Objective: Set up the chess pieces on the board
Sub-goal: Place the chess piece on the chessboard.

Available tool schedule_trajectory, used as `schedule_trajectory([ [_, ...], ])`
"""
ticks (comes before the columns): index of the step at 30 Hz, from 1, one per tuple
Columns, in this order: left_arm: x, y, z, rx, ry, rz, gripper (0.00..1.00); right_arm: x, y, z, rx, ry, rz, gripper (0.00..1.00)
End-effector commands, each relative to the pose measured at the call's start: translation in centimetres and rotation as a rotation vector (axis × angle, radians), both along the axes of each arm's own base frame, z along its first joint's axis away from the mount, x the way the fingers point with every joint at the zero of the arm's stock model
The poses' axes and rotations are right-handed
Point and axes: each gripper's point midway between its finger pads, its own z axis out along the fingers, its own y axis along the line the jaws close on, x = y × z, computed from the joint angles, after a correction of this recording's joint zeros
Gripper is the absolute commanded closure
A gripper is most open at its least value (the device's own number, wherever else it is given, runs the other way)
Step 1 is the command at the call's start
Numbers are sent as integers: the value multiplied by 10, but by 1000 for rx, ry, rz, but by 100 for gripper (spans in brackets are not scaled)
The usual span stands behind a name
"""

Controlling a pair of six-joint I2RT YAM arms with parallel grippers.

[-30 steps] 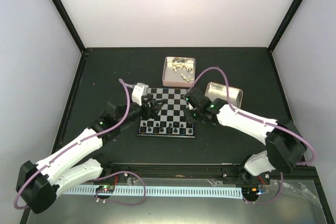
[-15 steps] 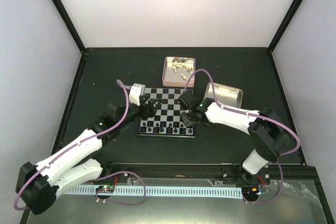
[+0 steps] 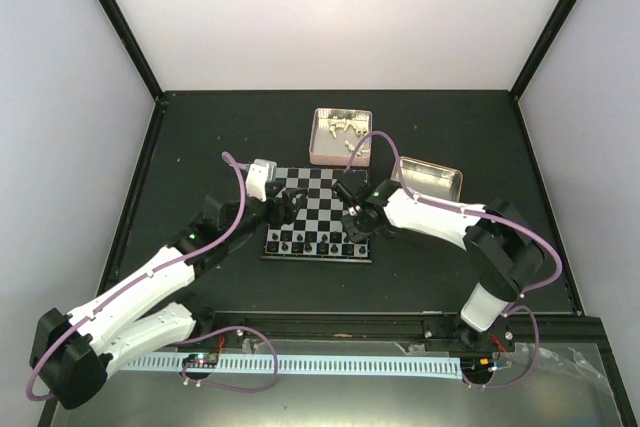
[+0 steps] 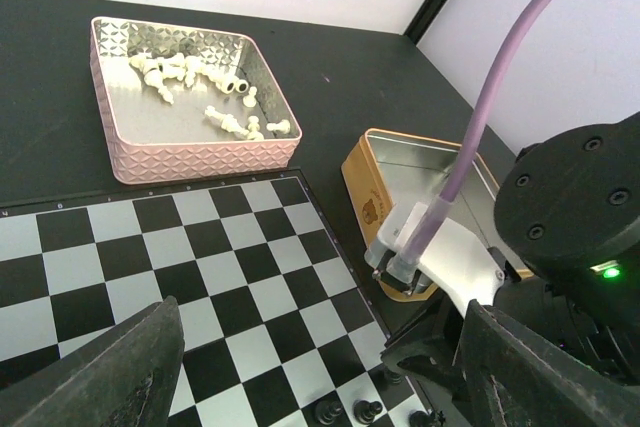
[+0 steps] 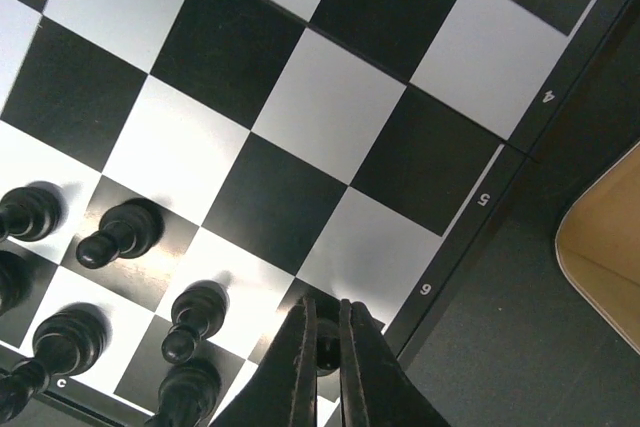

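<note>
Left gripper [image 3: 283,205]: jaws spread wide, nothing between them, hovering over the left side of the board [image 3: 325,197].

Board: lies flat mid-table between the two arms. Black pieces [image 3: 315,243] stand upright on the rows nearest the arm bases. The middle and far squares seen from the left wrist are bare.

Pink tin [image 3: 318,152]: just beyond the board's far edge, apart from it. White pieces [image 3: 345,130] lie loose inside it, most of them tipped over.

Right gripper [image 5: 325,305]: fingers pinched narrow on a small black piece [image 5: 325,352], low over the board's right edge, beside the other black pieces.

Gold tin [image 3: 445,187]: right of the board, near its far right corner.
</note>
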Motion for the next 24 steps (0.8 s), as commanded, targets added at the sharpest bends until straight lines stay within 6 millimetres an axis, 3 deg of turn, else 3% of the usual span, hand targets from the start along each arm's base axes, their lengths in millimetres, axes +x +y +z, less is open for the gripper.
schedule_trajectory([
  [1, 2, 5, 4, -3, -6, 22, 23, -4, 4, -2, -19, 37, 18, 95],
  [12, 3, 5, 6, 1, -18, 24, 22, -5, 0, -6, -74, 83, 7, 91],
  [24, 6, 6, 5, 3, -17, 28, 22, -3, 3, 3, -52, 61, 0, 73],
])
